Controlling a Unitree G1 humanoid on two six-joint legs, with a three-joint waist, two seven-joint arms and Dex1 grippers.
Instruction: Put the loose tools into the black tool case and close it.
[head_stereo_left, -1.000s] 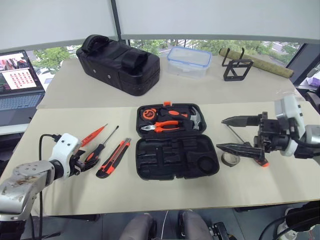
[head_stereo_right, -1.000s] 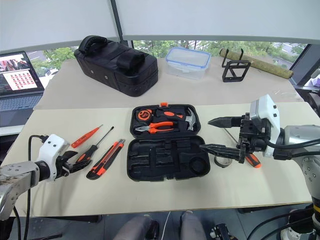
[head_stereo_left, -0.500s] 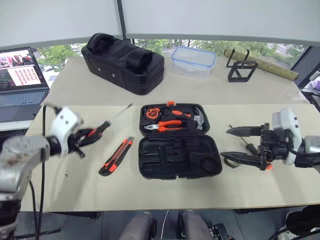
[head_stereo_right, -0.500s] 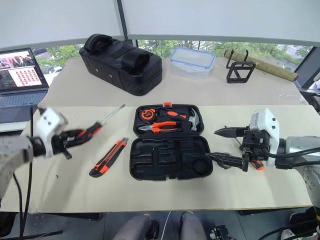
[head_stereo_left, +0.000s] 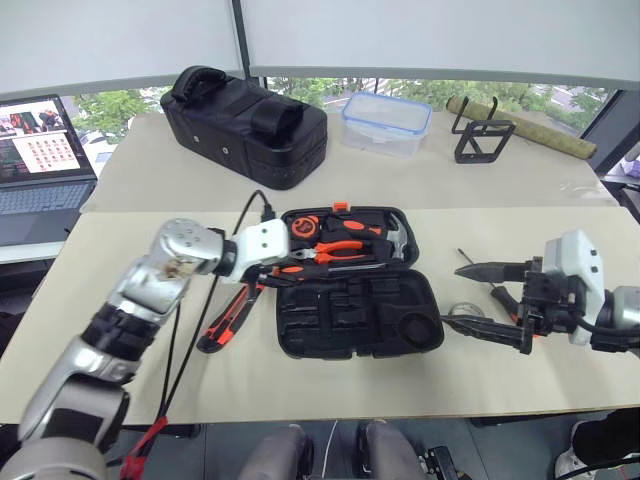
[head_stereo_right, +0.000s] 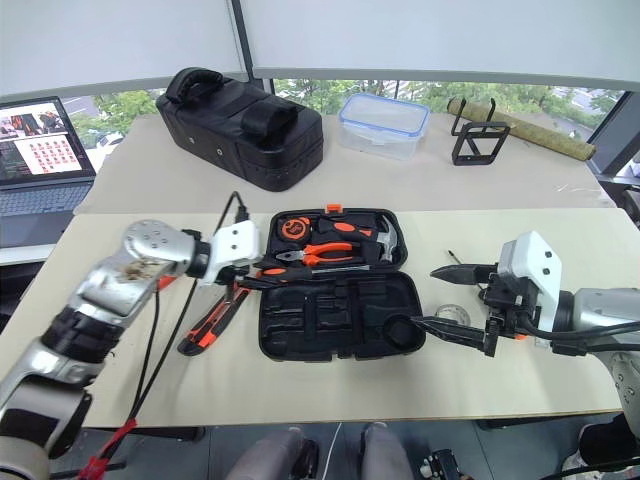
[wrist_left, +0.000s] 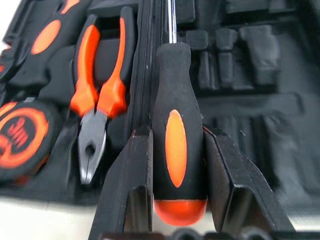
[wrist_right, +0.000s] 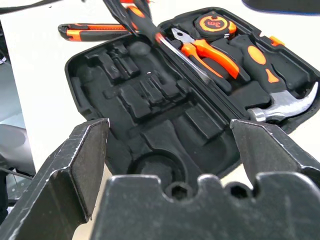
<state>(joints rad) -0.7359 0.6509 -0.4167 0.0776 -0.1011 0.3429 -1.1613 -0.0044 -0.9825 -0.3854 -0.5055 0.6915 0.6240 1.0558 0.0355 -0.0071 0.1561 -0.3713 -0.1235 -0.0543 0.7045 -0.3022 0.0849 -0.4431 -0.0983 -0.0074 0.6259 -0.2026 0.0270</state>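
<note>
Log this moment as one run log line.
left gripper: shut on screwdriver | over tool case, open | right gripper: open, empty

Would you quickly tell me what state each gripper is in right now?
Left gripper: shut on the black-and-orange-handled screwdriver, over the black tool case.
Right gripper: open, holding nothing.

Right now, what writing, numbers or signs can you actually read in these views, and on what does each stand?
"3m": on the round orange face of the tape measure in the black tool case.
Laptop screen: a grid of small pictures, any text too small to read.
Utility knife, pliers, black fabric bag, clear box: no readable markings.
</note>
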